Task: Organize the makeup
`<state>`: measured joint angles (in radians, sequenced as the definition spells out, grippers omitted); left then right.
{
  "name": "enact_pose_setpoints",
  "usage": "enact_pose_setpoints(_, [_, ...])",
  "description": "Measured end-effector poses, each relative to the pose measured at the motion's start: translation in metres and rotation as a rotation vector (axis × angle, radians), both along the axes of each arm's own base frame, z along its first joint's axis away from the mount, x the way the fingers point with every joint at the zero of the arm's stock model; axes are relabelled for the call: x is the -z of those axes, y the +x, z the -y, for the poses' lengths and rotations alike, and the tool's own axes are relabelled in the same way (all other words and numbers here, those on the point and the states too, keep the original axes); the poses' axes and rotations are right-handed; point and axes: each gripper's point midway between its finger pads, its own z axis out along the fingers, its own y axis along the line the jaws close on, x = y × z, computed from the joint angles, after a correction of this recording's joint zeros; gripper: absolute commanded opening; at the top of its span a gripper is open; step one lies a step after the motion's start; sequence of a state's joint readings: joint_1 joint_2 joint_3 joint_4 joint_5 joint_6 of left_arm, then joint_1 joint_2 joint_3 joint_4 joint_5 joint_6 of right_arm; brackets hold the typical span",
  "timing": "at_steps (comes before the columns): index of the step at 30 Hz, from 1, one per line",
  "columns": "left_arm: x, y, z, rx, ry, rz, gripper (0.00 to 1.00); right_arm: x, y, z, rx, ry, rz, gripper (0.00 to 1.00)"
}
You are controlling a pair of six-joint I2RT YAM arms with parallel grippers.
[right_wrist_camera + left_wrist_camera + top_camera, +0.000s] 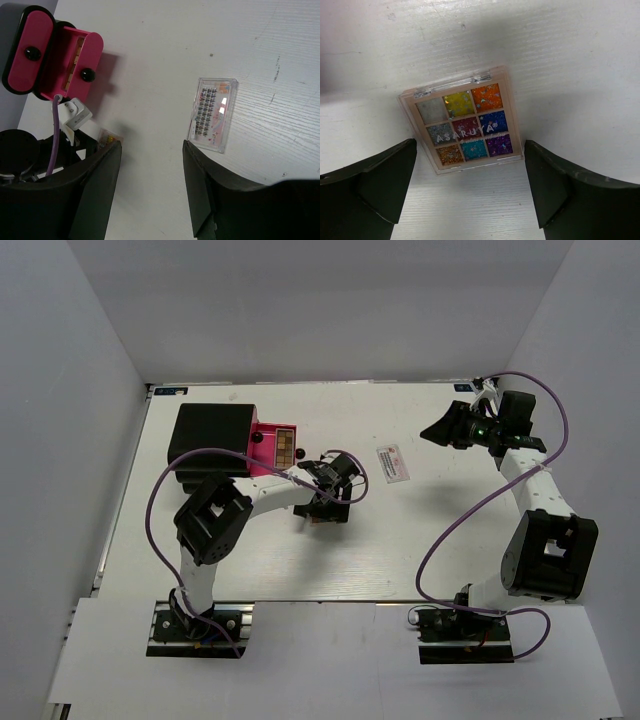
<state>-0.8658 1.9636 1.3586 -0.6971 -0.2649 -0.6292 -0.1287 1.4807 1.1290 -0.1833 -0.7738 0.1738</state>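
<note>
One square palette [462, 125] lies flat beneath my left claw [470, 145], spread wide and empty, its sides skewed to my fingers [375, 185].

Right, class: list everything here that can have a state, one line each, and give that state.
Multicoloured palette: lid shut, flat on table, ungripped.
Left jaws: open, either side of the palette.
Right jaws: open, empty.
One pink drawer: shut.
Other pink drawer: pulled out, brown palette inside.
Clear packet: flat on table, untouched.

blk/wht arms [215, 522], purple cables [452, 530], blk fingers [370, 185]
</note>
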Motion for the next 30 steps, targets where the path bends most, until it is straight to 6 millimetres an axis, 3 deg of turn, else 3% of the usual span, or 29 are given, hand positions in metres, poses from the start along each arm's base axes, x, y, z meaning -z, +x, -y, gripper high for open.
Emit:
enact_pose_setpoints(5, [0.000, 0.002, 0.002, -0.007, -0.009, 0.007, 0.78, 0.000, 0.000, 0.000, 0.000, 0.000, 0.000, 0.58])
enact_pose_setpoints(9, [-0.002, 0.003, 0.003, 0.013, -0.008, 0.017, 0.52, 0.000, 0.000, 0.000, 0.000, 0.000, 0.000, 0.58])
enact_pose_setpoints(10, [-0.004, 0.004, 0.004, 0.023, -0.010, 0.022, 0.37, 0.000, 0.000, 0.000, 0.000, 0.000, 0.000, 0.58])
enact_pose_setpoints(13, [-0.016, 0.007, 0.006, 0.063, -0.025, 0.050, 0.23, 0.000, 0.000, 0.000, 0.000, 0.000, 0.000, 0.58])
enact_pose_setpoints(17, [-0.050, 0.014, 0.009, 0.117, -0.071, 0.111, 0.23, 0.000, 0.000, 0.000, 0.000, 0.000, 0.000, 0.58])
enact_pose_setpoints(23, [-0.122, 0.036, 0.022, 0.166, -0.149, 0.268, 0.24, 0.000, 0.000, 0.000, 0.000, 0.000, 0.000, 0.58])
enact_pose_setpoints(30, [-0.174, 0.076, -0.004, 0.079, -0.100, 0.414, 0.25, 0.000, 0.000, 0.000, 0.000, 0.000, 0.000, 0.58])
